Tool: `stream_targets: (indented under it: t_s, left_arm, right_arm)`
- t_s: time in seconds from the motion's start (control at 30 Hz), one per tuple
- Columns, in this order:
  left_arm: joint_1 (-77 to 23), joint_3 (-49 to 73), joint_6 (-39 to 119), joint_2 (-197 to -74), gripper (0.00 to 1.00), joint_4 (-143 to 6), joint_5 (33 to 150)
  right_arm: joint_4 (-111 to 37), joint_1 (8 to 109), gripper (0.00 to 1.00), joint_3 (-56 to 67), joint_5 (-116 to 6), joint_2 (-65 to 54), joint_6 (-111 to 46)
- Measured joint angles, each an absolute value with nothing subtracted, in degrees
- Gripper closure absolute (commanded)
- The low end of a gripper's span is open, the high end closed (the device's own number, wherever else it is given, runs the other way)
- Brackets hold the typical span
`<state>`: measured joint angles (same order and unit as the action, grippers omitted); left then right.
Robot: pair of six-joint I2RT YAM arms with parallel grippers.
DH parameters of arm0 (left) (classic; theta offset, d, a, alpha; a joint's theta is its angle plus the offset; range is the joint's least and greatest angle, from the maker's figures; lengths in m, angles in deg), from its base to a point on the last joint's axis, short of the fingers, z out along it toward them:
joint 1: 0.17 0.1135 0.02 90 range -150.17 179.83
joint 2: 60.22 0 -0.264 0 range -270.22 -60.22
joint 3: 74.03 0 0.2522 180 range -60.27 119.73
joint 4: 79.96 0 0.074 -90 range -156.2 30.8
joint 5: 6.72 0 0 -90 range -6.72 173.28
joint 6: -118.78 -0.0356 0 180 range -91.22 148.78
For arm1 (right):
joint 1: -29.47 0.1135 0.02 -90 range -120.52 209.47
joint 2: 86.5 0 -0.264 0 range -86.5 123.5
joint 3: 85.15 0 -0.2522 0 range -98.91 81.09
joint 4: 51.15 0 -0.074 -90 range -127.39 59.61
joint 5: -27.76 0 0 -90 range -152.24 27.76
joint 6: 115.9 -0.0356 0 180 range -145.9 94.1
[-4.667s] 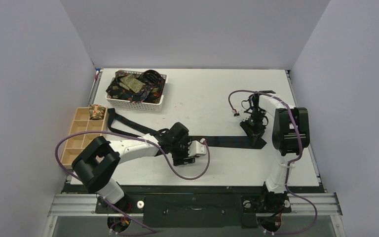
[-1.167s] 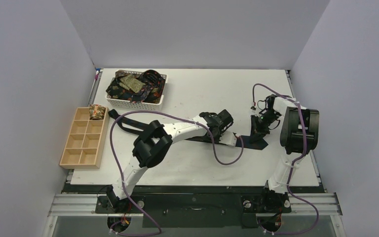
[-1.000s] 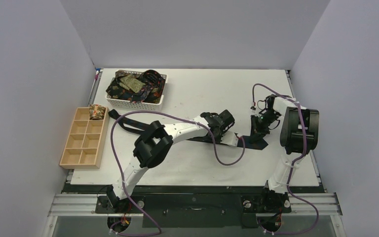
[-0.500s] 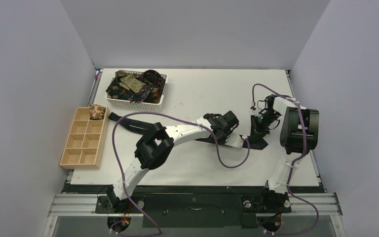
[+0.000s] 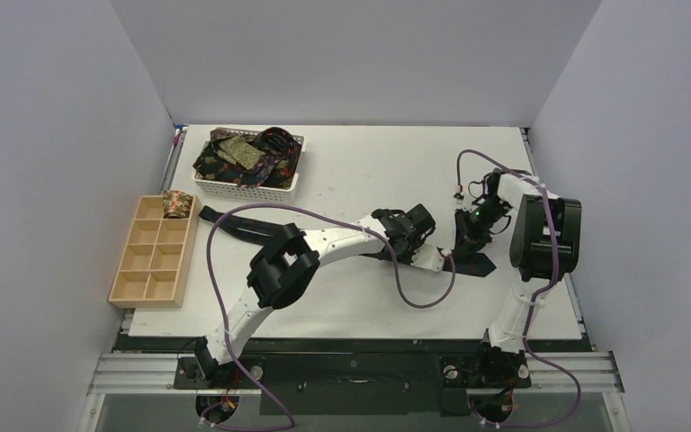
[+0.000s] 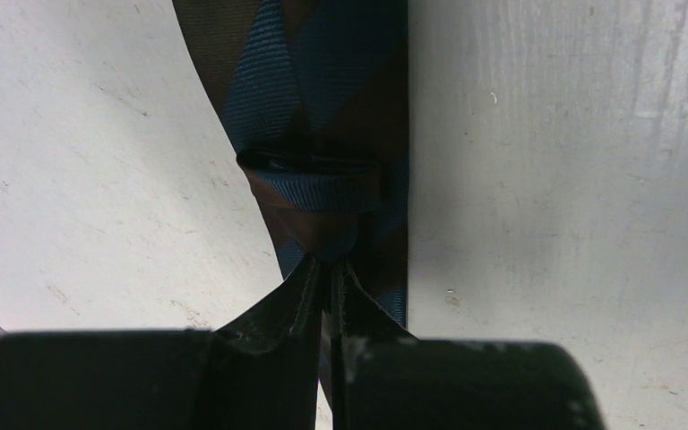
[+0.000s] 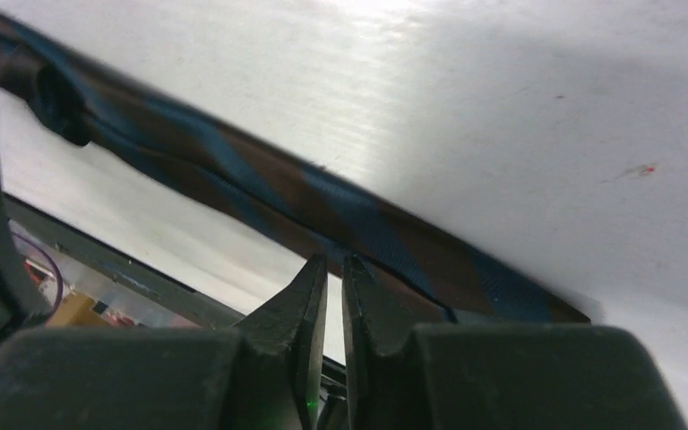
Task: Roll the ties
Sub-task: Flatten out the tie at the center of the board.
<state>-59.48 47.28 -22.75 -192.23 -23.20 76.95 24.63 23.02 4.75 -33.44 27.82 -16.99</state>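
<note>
- Where the left wrist camera looked down, the tie (image 6: 322,98) showed blue and brown diagonal stripes, with a sewn loop (image 6: 313,170) across it at mid-frame. From above it read only as a plain dark strip.
- No writing on that loop or the fabric could be read.
- The left gripper (image 6: 327,269) was pinched tight on a gathered fold of the tie, just below the loop.
- The right wrist camera caught the same stripes edge-on, running from upper left to lower right. The right gripper (image 7: 327,269) stood at a narrow slit with its tips at the tie's near edge. I could not tell whether it nipped the cloth.
- Only the top view gave the layout. The tie lay across the table (image 5: 369,171) from left of centre to its wide end at centre right, and both grippers were close together there.
- That view alone showed a white basket (image 5: 292,184) heaped with patterned ties (image 5: 243,157) at upper left.
- Below the basket sat a wooden tray (image 5: 148,288), with one roll (image 5: 177,203) in its top right compartment.
</note>
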Motion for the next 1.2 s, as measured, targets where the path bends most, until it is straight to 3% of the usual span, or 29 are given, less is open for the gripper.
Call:
stream_targets:
  t_s: [0.17,0.37,0.57,1.2]
  left_arm:
    - [-59.5,46.4,-22.7,-192.1,1.00,-24.0,76.9]
    - [-59.5,45.6,-22.4,-191.7,1.00,-24.9,76.8]
    - [-59.4,45.1,-22.4,-191.5,1.00,-25.8,76.9]
    - [-59.4,44.7,-20.7,-190.9,0.97,-30.0,80.4]
  right_arm:
    - [28.4,23.3,0.81,2.3,-29.2,26.1,-14.9]
    - [29.7,26.8,0.95,1.7,-23.4,24.1,-15.3]
    - [25.5,33.6,1.00,3.3,-22.2,25.4,-18.8]
    - [20.3,33.9,1.00,4.9,-23.6,31.3,-24.5]
